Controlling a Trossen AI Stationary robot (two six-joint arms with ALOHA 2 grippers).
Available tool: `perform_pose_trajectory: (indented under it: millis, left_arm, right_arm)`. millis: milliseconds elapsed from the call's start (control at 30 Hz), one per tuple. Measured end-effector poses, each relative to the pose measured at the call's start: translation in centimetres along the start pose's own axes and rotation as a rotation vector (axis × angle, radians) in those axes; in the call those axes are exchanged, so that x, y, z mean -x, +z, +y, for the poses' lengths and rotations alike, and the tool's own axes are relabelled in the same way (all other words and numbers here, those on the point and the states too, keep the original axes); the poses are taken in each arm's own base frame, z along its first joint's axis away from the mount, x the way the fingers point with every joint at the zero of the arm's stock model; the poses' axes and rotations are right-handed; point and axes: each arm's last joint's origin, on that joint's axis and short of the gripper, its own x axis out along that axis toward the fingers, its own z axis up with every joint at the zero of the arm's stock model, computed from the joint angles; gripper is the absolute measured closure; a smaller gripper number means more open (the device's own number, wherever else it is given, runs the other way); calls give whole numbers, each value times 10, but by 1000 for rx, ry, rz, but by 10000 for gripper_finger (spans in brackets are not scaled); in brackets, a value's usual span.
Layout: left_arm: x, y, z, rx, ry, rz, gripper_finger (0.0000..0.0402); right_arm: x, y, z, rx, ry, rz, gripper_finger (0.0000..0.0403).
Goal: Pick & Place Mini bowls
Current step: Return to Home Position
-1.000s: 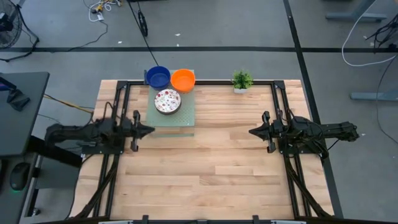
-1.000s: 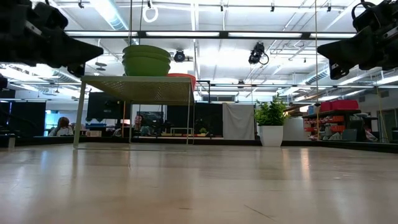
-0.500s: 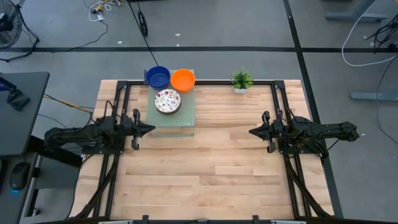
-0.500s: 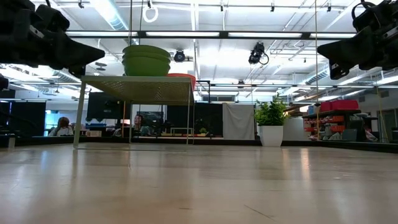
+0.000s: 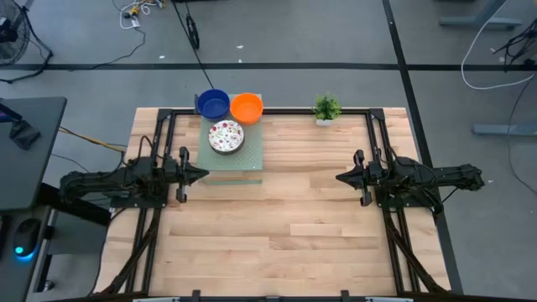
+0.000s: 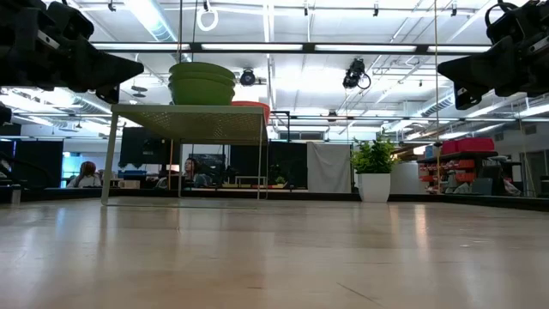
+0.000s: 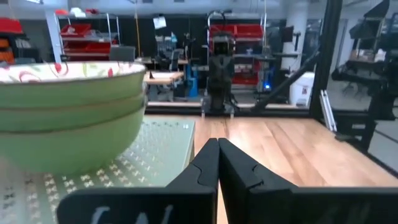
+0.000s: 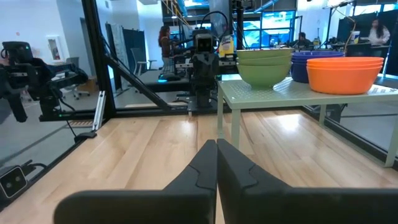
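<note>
Three stacks of mini bowls stand on a pale green perforated stand (image 5: 237, 159) at the table's far edge, left of centre. They are a dark blue stack (image 5: 213, 103), an orange stack (image 5: 247, 107), and a stack that is white and red-speckled inside and green outside (image 5: 226, 136). My left gripper (image 5: 204, 174) hovers shut at the stand's left near corner, level and pointing right. The green-sided stack (image 7: 68, 106) fills much of its wrist view, just beyond the fingers (image 7: 217, 149). My right gripper (image 5: 339, 177) hovers shut over the table's right half, pointing left at the stand (image 8: 280, 93).
A small potted plant (image 5: 326, 108) stands at the far edge, right of the stand. Black frame rails (image 5: 376, 143) run along the table's left, right and far sides. Bare wood (image 5: 285, 226) lies between the grippers and toward the near edge. People sit in the room beyond.
</note>
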Motion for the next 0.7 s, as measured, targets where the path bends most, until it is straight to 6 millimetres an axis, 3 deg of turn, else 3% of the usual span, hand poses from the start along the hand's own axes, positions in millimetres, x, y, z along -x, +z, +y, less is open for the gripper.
perform_pose_trajectory:
  millis: [700]
  left_arm:
    - [0,1,0,0,0,-6,394]
  right_arm:
    - [0,0,0,0,1,0,396]
